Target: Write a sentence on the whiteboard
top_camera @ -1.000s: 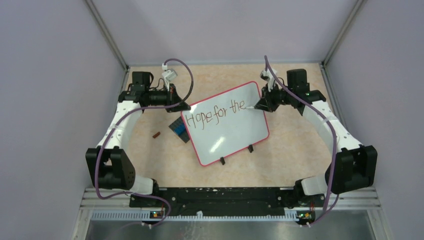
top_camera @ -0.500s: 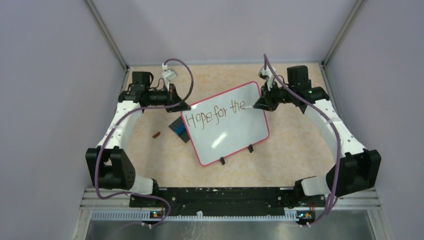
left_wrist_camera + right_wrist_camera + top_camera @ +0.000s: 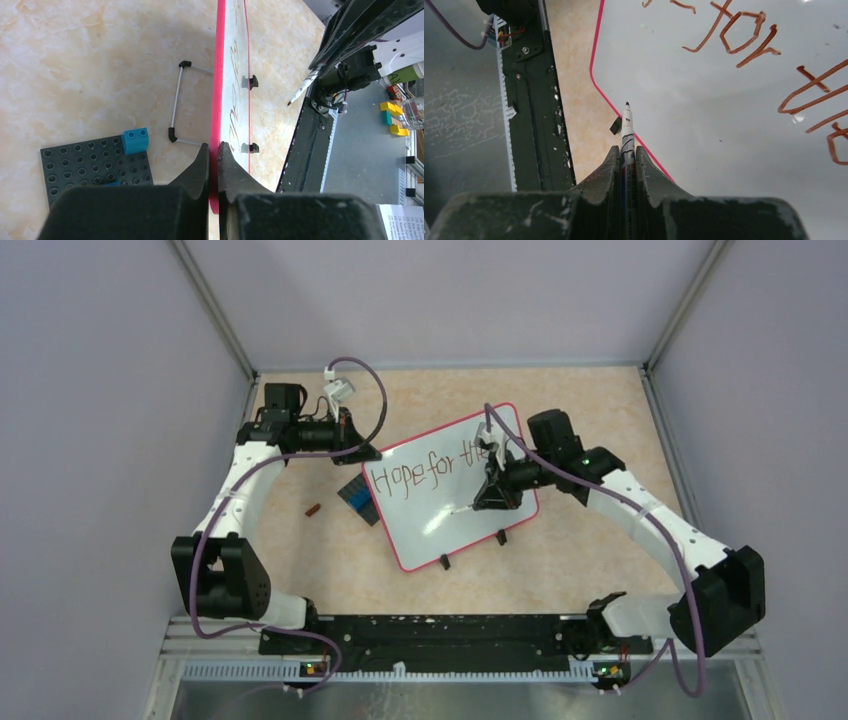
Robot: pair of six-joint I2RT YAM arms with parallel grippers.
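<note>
The whiteboard (image 3: 425, 525) stands tilted on its two black feet at mid-table, red-pink frame all round. One line of the sentence, "Hope for the" (image 3: 432, 471), runs along its upper part in red-brown strokes (image 3: 736, 35). My left gripper (image 3: 214, 147) is shut on the board's red left edge (image 3: 216, 90). My right gripper (image 3: 627, 150) is shut on a white marker (image 3: 627, 125), tip pointing at the blank lower part of the board (image 3: 724, 130). In the left wrist view the marker (image 3: 302, 90) tip hangs a little off the board's face.
A dark studded baseplate (image 3: 95, 165) with a blue brick (image 3: 135, 140) lies behind the board's left end, beside the board's wire stand (image 3: 175, 105). A small brown piece (image 3: 313, 509) lies on the table to the left. The black rail (image 3: 440, 630) runs along the near edge.
My right arm has swung from the end of "the" at the board's upper right down and left to the blank area below the line. The left arm and the board have not moved.
</note>
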